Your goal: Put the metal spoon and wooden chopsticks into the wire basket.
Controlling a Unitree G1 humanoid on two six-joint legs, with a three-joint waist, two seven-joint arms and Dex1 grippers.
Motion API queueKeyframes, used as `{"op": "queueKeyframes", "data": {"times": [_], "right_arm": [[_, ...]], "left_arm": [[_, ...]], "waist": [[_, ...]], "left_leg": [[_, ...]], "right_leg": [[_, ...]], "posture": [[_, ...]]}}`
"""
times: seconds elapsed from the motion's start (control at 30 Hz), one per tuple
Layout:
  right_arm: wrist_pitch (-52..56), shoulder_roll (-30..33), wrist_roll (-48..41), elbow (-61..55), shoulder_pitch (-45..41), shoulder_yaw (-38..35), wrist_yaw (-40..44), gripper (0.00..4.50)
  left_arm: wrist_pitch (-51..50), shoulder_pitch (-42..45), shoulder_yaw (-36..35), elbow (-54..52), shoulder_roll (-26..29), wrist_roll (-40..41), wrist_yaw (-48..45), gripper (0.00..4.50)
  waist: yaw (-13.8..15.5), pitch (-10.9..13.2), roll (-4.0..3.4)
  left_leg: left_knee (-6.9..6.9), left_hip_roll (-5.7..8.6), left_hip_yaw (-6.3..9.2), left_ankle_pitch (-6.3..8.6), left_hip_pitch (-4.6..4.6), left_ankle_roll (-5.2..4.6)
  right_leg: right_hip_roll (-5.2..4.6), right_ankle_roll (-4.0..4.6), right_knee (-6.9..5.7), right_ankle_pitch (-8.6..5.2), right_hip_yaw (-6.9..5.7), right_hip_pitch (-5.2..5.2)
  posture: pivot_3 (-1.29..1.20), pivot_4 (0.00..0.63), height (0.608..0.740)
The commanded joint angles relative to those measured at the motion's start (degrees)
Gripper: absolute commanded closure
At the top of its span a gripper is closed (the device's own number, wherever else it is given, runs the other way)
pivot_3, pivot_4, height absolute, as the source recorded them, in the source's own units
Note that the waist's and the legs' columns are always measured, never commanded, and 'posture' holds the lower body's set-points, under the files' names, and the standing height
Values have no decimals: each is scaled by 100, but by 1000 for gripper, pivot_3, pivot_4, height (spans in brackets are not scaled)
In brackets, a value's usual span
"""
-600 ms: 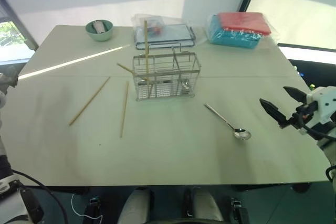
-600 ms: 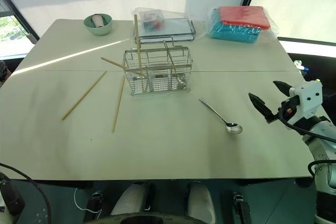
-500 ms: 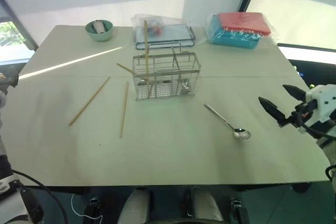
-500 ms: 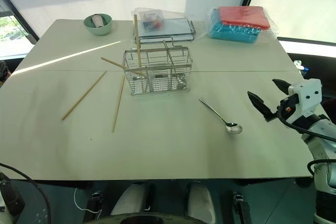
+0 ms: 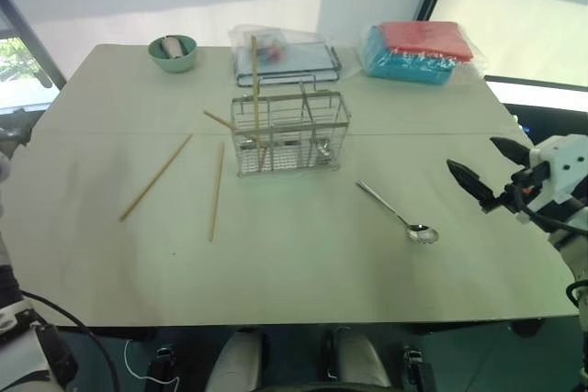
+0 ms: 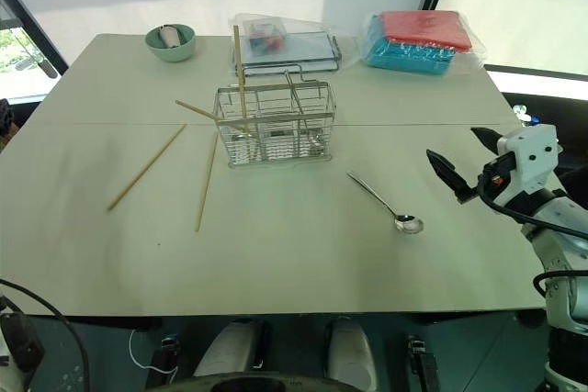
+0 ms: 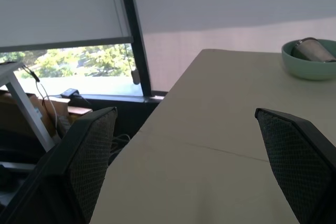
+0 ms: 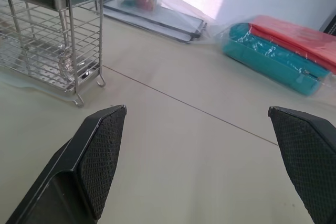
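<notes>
Right gripper [image 6: 464,161] is seen over the table's [image 5: 303,263] right edge, fingers spread wide, nothing held, well apart from the spoon [image 5: 401,215]. Left gripper [image 7: 194,166] is held off the table's left side, fingers [image 7: 86,156] also wide apart and empty.

Spoon is lying flat on the table, between basket [image 5: 290,133] and right gripper, bowl end toward the near edge, handle angled toward the basket.

Basket stands upright mid-table. 1 chopstick [image 5: 254,80] is seen standing upright in its left compartment; another [image 5: 220,120] leans out over the left rim. 2 chopsticks lie flat on the table left of the basket: 1 [image 5: 217,190] just beside it, 1 [image 5: 156,176] further left, angled.

Behind the basket: flat tray [image 5: 289,61] with plastic bag, green bowl [image 5: 173,51] at far left, red-and-teal stack [image 5: 418,50] at far right.
</notes>
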State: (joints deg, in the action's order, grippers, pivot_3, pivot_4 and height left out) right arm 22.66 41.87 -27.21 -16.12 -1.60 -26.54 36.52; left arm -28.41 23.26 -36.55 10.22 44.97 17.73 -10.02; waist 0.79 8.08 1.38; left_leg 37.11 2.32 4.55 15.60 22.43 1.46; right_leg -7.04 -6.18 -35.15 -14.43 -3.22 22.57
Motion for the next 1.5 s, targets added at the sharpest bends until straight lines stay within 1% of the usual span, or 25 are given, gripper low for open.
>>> {"op": "queueKeyframes", "data": {"times": [0.03, 0.13, 0.23, 0.27, 0.33, 0.4, 0.5, 0.63, 0.7, 0.8, 0.97, 1.23, 1.33, 1.5], "right_arm": [[-89, 346, 190, -124, -209, 136, 162, 0], [-5, 617, 351, 69, -523, 332, 227, 0], [188, 861, 311, 226, -863, 485, 437, 0], [242, 943, 318, 254, -923, 555, 525, 0], [385, 1221, 599, 428, -1081, 917, 636, 0], [395, 1364, 784, 573, -1259, 1245, 768, 0], [584, 1430, 755, 525, -1473, 1741, 1162, 0], [466, 1455, 926, 599, -1616, 2286, 1657, 0], [453, 1366, 1050, 824, -1784, 2514, 1740, 0], [652, 1204, 1142, 1239, -2046, 2775, 1779, 0], [970, 1047, 1279, 1732, -2203, 3114, 1910, 0], [1736, 750, 1252, 1794, -2022, 3235, 1820, 0], [1938, 624, 1222, 1746, -1979, 3190, 1698, 887], [1836, 568, 1330, 1589, -1748, 3256, 1621, 3342]], "left_arm": [[22, 190, 62, -189, 192, 78, -195, 54], [-306, 250, 134, -501, 187, 410, -540, 54], [-765, 191, 407, -1166, 205, 918, -1166, 54], [-882, 143, 544, -1373, 241, 1032, -1384, 54], [-1042, 124, 942, -1702, 332, 1094, -1738, 54], [-1212, 173, 1295, -1947, 371, 1220, -2065, 54], [-1510, 55, 1796, -2579, 532, 1735, -2976, 54], [-1756, -268, 2105, -3234, 945, 2310, -4087, 54], [-1833, -358, 2192, -3356, 1127, 2475, -4432, 54], [-1988, -343, 2271, -3406, 1259, 2681, -4703, 54], [-1968, -296, 2516, -3460, 1374, 2672, -4949, 54], [-1987, -125, 2662, -3416, 1446, 2629, -5017, 54], [-1966, -38, 2704, -3325, 1441, 2569, -4990, 0], [-1966, 7, 2747, -3300, 1443, 2542, -5025, 0]], "waist": [[-1, 2, -3], [-1, 1, -2], [2, 2, -2], [4, 2, -2], [-1, 3, -3], [-6, 4, -7], [-17, 8, -13], [-60, 17, -27], [-55, 24, -39], [-40, 26, -42], [-3, 27, -41], [-12, 29, -43], [-12, 27, -39], [-13, 21, -31]], "left_leg": [[1, 0, -1, 0, 0, 0], [2, 0, -2, 0, 0, 0], [4, 1, -2, 0, 1, 0], [4, 1, -2, 0, 2, 0], [3, 1, -1, 0, 3, 0], [2, 1, -3, 0, 4, 0], [2, 0, -5, -1, 5, -1], [-2, -2, -6, 0, 7, -2], [-3, -3, -7, 0, 7, -2], [0, -2, -7, -1, 6, -3], [3, -2, -6, -1, 2, -4], [-1, 0, -6, -1, 4, -5], [1, -1, -5, -1, 1, -5], [1, -3, -5, -1, -3, -5]], "right_leg": [[0, 0, 0, 0, -1, 1], [1, 0, -1, 0, -2, 0], [-1, 1, 1, 0, -2, 0], [-1, 1, 2, 0, -2, -1], [-2, 2, 2, -1, 0, -2], [-3, 4, 3, -1, 0, -1], [-2, 5, 2, -2, 1, 3], [-1, 7, 6, -3, 2, 6], [0, 12, 5, -5, 2, 8], [2, 24, 5, -12, 0, 5], [14, 24, 6, -13, -1, -2], [16, 24, 4, -12, 0, 2], [18, 24, 3, -12, -1, -1], [21, 23, 2, -12, -1, -4]], "posture": [[0, 150, 667], [0, 150, 667], [0, 150, 667], [0, 150, 667], [0, 150, 667], [0, 150, 667], [0, 150, 667], [0, 150, 667], [0, 150, 667], [0, 150, 667], [0, 150, 667], [0, 150, 667], [0, 150, 667], [0, 150, 667]]}}
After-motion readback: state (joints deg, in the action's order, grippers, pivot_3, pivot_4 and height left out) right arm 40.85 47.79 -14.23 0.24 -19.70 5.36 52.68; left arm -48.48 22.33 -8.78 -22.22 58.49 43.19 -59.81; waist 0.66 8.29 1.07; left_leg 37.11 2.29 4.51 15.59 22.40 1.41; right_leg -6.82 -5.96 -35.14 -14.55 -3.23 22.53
